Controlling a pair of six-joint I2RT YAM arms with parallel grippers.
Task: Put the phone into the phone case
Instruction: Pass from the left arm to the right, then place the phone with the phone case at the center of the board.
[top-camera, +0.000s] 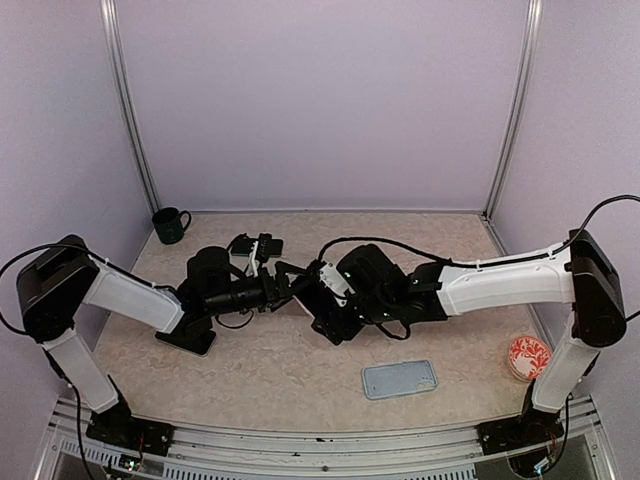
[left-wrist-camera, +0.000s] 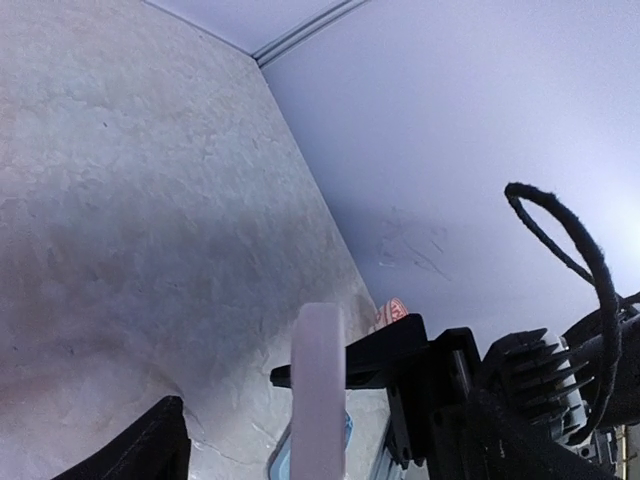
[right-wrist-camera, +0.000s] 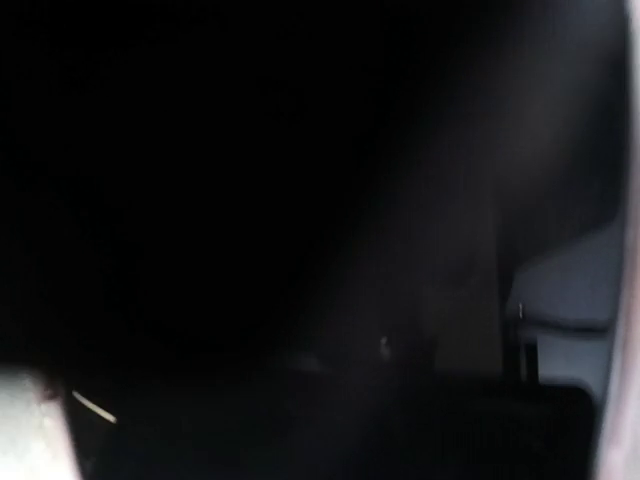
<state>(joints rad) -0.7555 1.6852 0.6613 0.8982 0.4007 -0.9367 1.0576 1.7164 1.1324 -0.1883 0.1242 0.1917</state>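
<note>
Phone (left-wrist-camera: 318, 395) edge-on between spread left jaws

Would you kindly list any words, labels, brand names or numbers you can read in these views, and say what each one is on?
No readable text in any view.
Green mug: no print visible.
Phone case: plain light blue, no marking visible.
Red and white patterned round object: a pattern only, too small to tell any lettering.
Arms and bases: no legible labels from above.
Right wrist view: almost entirely dark, nothing legible.
</note>
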